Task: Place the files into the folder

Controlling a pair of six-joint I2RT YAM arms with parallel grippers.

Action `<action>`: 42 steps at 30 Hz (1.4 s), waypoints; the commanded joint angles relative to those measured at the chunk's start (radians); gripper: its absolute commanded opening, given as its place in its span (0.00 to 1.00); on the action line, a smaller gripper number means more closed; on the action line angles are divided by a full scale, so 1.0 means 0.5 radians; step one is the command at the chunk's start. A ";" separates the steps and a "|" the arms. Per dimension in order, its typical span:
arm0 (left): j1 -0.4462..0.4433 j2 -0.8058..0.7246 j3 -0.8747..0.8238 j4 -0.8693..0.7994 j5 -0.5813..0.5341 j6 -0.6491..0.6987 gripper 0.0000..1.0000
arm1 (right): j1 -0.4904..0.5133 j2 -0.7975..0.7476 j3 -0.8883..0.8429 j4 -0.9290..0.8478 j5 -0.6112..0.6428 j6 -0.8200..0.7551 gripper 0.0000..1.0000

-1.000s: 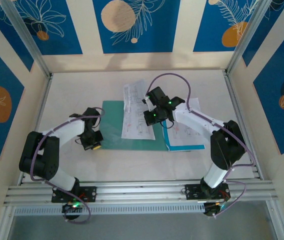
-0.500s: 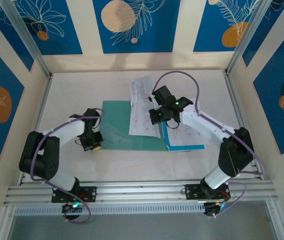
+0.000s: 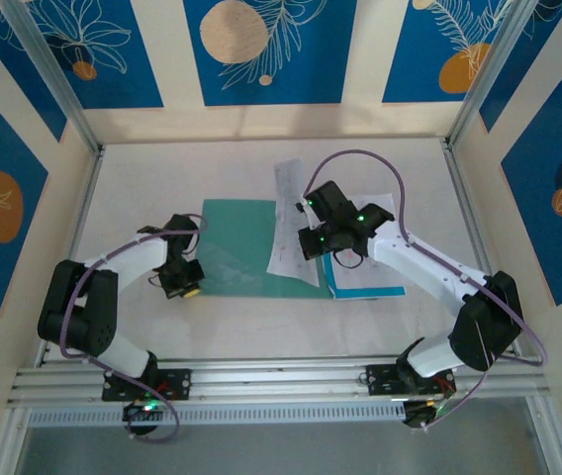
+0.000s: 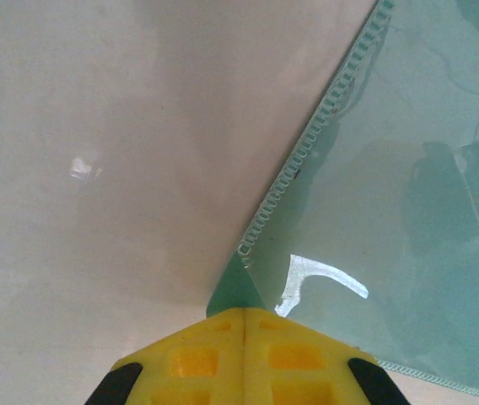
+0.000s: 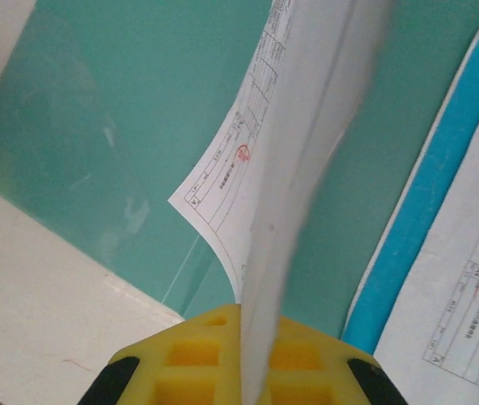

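Above the folder [image 3: 234, 237], my right claw [image 5: 244, 337] is clamped onto the files [image 5: 256, 169], my left claw [image 4: 244, 325] onto its corner; limp sheets could buckle against its edge.

We're in a robotics lab cell: a white table [image 3: 162, 168] boxed in by aluminium posts [image 3: 48, 74] and blue leaf-print panels [image 3: 261, 49]. Left arm [image 3: 128, 259] and right arm [image 3: 429, 275] are bolted to an extruded rail [image 3: 281, 378].

Plain teal-green folder [image 3: 236, 242]; white files [image 3: 291, 223] printed with black text.
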 commanded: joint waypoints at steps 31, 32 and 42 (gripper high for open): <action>0.110 0.008 0.044 -0.156 -0.070 0.056 0.00 | -0.396 0.491 -0.181 0.639 -1.053 0.107 0.00; 0.113 0.015 0.043 -0.153 -0.070 0.052 0.00 | -0.405 0.519 -0.179 0.647 -1.067 0.108 0.00; 0.113 0.087 0.050 -0.110 -0.070 0.051 0.00 | -0.349 0.716 -0.100 0.723 -1.102 0.157 0.00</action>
